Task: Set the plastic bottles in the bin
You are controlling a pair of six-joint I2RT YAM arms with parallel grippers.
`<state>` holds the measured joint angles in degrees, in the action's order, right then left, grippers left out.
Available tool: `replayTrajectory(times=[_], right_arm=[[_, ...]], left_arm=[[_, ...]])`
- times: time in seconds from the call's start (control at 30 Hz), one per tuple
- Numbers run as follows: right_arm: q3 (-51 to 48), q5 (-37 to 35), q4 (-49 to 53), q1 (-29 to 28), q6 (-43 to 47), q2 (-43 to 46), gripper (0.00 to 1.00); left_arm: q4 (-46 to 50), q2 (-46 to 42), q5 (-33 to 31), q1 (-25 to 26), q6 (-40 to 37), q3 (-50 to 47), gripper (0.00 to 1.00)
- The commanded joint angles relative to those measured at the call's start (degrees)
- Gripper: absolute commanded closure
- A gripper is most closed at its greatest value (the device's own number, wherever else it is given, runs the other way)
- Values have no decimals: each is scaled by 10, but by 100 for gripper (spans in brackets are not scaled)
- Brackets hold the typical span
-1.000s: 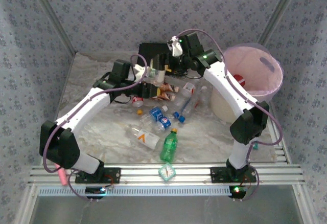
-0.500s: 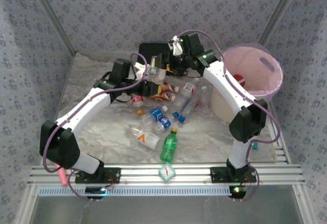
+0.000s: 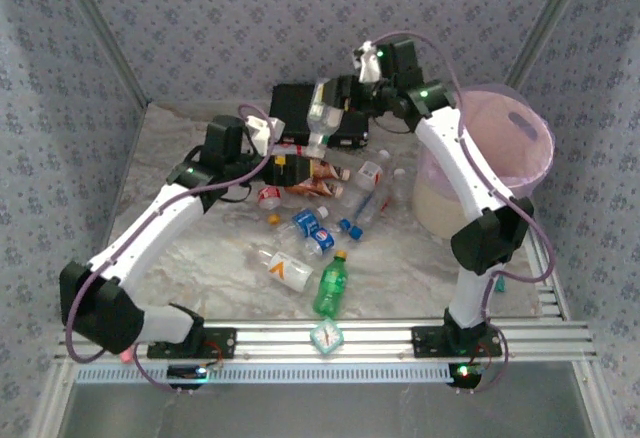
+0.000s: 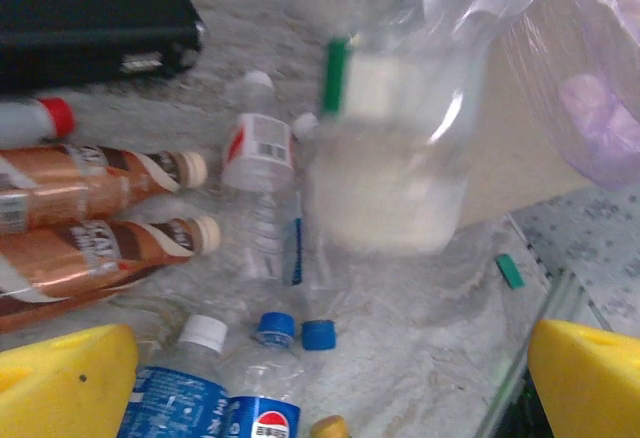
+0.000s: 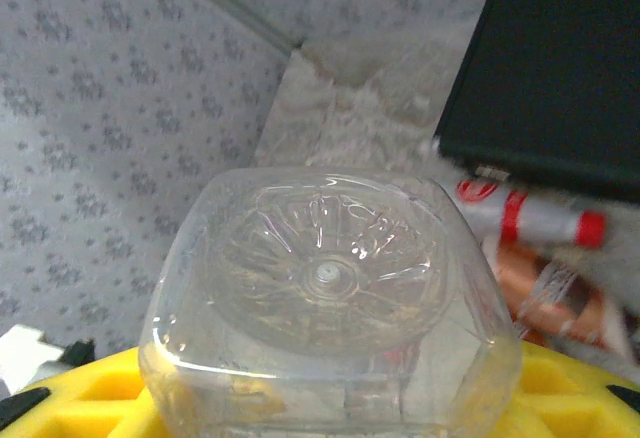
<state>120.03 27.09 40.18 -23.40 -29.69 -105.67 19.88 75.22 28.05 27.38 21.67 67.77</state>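
Observation:
My right gripper is shut on a clear plastic bottle and holds it in the air above the black case. In the right wrist view the bottle's ribbed base faces the camera, and the yellow fingers press on its sides. My left gripper hangs wide open over the pile of bottles, nothing between its yellow fingertips. The held bottle shows blurred in front of it. On the table lie brown bottles, blue-labelled ones and a green one. The bin stands at the right.
A flat black case lies at the back of the table behind the pile. Bottles with blue caps lie on the marbled tabletop. A small green clock-like object sits on the front rail. Patterned walls close in on three sides.
The left gripper opened and let go of the clear bottle, then rose a little. The right gripper closed on that bottle and raised it above the case.

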Motion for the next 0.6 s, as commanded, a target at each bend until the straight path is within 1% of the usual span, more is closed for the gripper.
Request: replayTrajectory(times=[0.0, 0.07, 0.13, 0.27, 0.4, 0.5, 0.57], right_arm=[[95, -84, 86, 20, 59, 16, 46], [141, -117, 140, 39, 87, 27, 47], [177, -138, 179, 73, 108, 40, 50], [188, -151, 211, 173, 125, 87, 51], [162, -194, 240, 261, 152, 137, 51], [113, -233, 263, 303, 183, 167, 52], [70, -253, 268, 317, 200, 184, 52]], left_arm=[[73, -12, -75, -6, 18, 1, 2], [105, -11, -90, -10, 33, 6, 5], [137, -12, -110, -16, 52, 14, 5], [171, -18, -117, -27, 109, 10, 8], [208, -22, -146, -42, 175, -19, 7], [200, -32, -107, -63, 220, -57, 8], [198, -39, -106, -65, 239, -73, 9]])
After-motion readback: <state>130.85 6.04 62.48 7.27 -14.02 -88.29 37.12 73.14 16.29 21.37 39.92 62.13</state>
